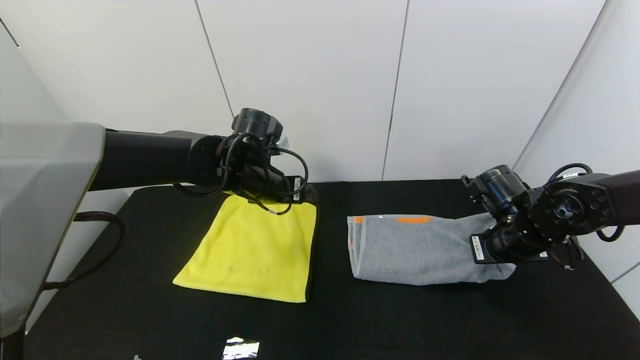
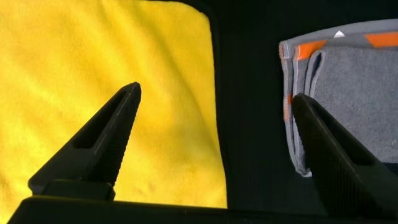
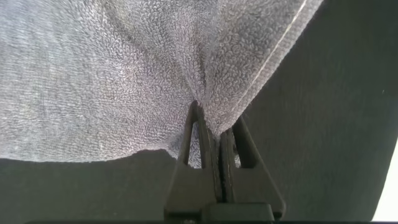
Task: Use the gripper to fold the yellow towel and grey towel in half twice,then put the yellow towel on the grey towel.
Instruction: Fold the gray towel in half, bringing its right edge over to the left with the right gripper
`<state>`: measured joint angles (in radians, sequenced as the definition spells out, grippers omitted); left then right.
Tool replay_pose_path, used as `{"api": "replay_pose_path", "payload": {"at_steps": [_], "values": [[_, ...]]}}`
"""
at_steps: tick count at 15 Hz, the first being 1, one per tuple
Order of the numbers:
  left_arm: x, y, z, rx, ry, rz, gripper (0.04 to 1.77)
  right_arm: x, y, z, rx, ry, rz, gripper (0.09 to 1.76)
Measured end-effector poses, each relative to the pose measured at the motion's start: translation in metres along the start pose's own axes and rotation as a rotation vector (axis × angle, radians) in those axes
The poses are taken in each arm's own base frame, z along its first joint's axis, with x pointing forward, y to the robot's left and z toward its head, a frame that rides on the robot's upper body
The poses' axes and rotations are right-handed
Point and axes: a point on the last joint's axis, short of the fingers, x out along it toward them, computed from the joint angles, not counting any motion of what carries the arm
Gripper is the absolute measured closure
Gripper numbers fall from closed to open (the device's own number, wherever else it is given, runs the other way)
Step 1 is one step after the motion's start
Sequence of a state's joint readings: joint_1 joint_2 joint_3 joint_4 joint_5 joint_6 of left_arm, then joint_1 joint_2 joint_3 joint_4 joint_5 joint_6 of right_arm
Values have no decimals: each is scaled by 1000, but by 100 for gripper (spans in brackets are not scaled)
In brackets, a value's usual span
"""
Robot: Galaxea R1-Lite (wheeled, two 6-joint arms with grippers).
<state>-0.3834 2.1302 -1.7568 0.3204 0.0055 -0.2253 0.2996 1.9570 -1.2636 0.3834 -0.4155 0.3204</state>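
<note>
On the robot's left, the left gripper hangs over the far right corner of the yellow towel, its jaws spread wide and holding nothing; in the left wrist view one finger sits above the yellow pile and the other above the near end of the grey towel, with the black bench showing between them. The yellow towel lies flat on the left half of the bench as a tidy, roughly square panel with its black binding running down its right edge. It looks folded (how many layers it has cannot be read from these views), and no gripper touches it.

Across a strip of bare bench, the grey towel lies on the right half, orange marks at its far and left edges, where stacked layers show at least one fold made. Its right end is bunched and drawn up into the right gripper, which is clamped tight on a pinch of the terry.

My reading: the grey towel is mid-fold, probably on its second halving, and the yellow one is likely finished or close to it. Left to do: lay the grey flat and square, release it, then lift the yellow towel across and set it on top.
</note>
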Motion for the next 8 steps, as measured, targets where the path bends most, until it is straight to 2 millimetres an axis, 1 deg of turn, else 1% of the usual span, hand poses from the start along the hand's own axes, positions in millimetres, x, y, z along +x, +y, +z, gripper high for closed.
{"api": "replay_pose_path", "payload": {"at_steps": [3, 8], "values": [[-1, 0, 0, 0, -2, -1, 9, -8, 8, 3, -7, -32, 30, 171], [-2, 3, 3, -5, -9, 2, 9, -29, 37, 1, -61, -73, 146, 171]]}}
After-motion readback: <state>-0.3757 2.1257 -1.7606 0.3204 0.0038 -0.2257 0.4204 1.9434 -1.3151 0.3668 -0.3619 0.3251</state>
